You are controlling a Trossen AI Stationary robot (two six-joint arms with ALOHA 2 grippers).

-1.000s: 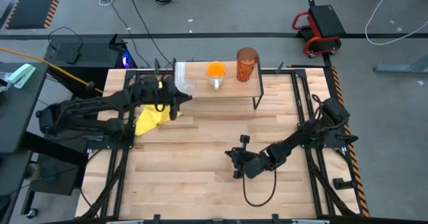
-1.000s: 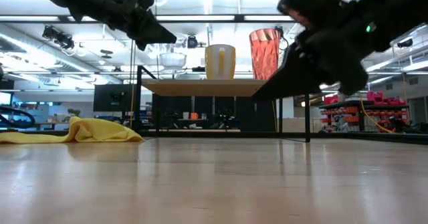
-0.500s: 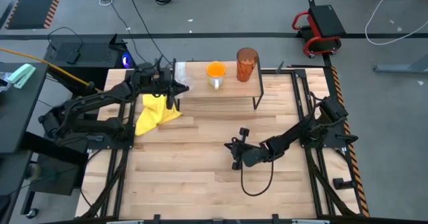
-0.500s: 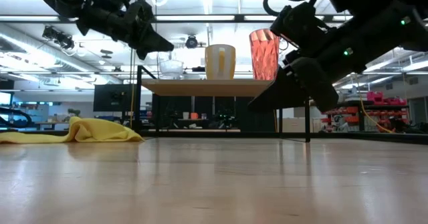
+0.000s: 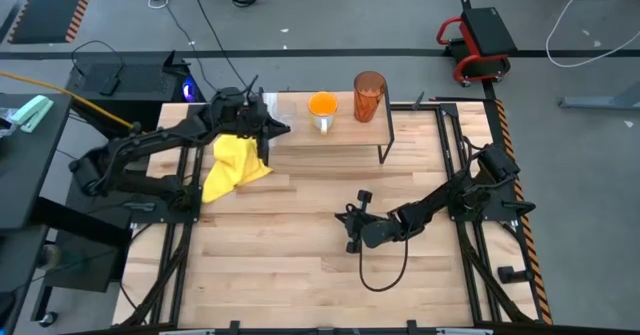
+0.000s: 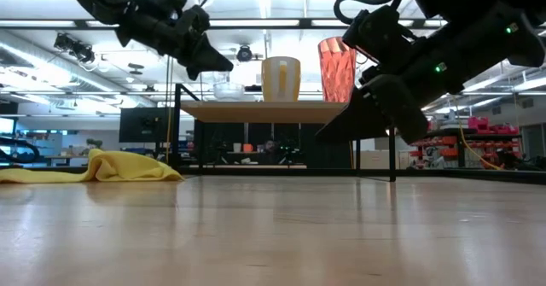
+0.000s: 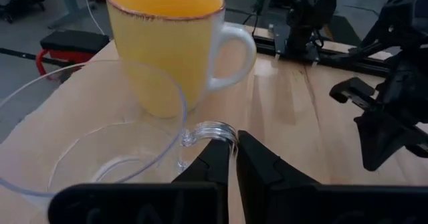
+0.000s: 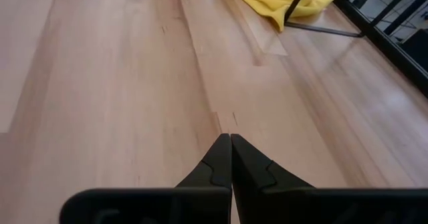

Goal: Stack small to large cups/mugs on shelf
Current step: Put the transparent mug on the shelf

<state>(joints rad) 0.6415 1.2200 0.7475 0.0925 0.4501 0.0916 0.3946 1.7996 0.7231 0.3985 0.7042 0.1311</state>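
The left gripper (image 7: 231, 158), clenched on the handle of the glass cup (image 7: 87, 134), holds it just beside the mug (image 7: 167, 47) on the shelf (image 5: 345, 133).

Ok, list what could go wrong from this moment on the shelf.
The left gripper pinches only the thin handle of the clear glass cup, so the cup could twist or slip if lifted. The cup stands close beside the mug on the shelf; a sideways move might knock the mug toward the tumbler. The right gripper waits low over the table, shut, away from these.
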